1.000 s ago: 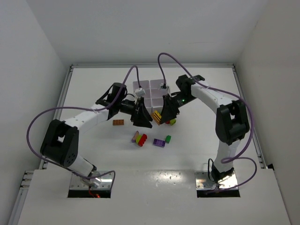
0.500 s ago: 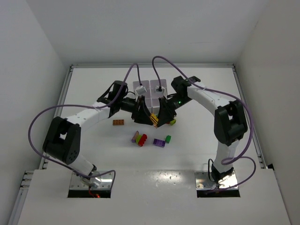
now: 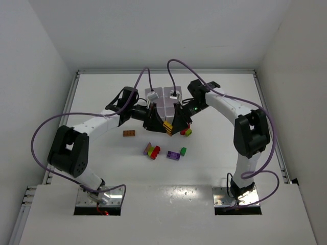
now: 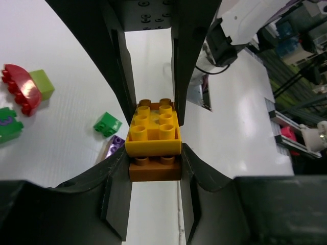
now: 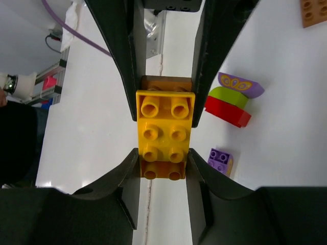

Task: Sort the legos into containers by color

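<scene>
A yellow lego stacked on an orange lego [image 3: 167, 125] hangs above the table just in front of the white containers [image 3: 159, 95]. My left gripper [image 3: 159, 124] and right gripper [image 3: 175, 124] both grip this stack from opposite ends. In the left wrist view my left gripper [image 4: 155, 164] is shut on the stack [image 4: 155, 133]. In the right wrist view my right gripper [image 5: 164, 162] is shut on the stack [image 5: 164, 122]. Loose legos lie on the table in front: an orange one [image 3: 129, 133], a pink-green-red cluster [image 3: 152, 150], a purple one [image 3: 172, 154] and a green one [image 3: 183, 151].
A red and a green lego [image 3: 186, 131] lie beside the right gripper. Purple cables loop over both arms. White walls enclose the table on the left, the back and the right.
The left gripper has closed on the yellow-orange stack, which the right gripper already held. Both now sit slightly nearer the containers.
</scene>
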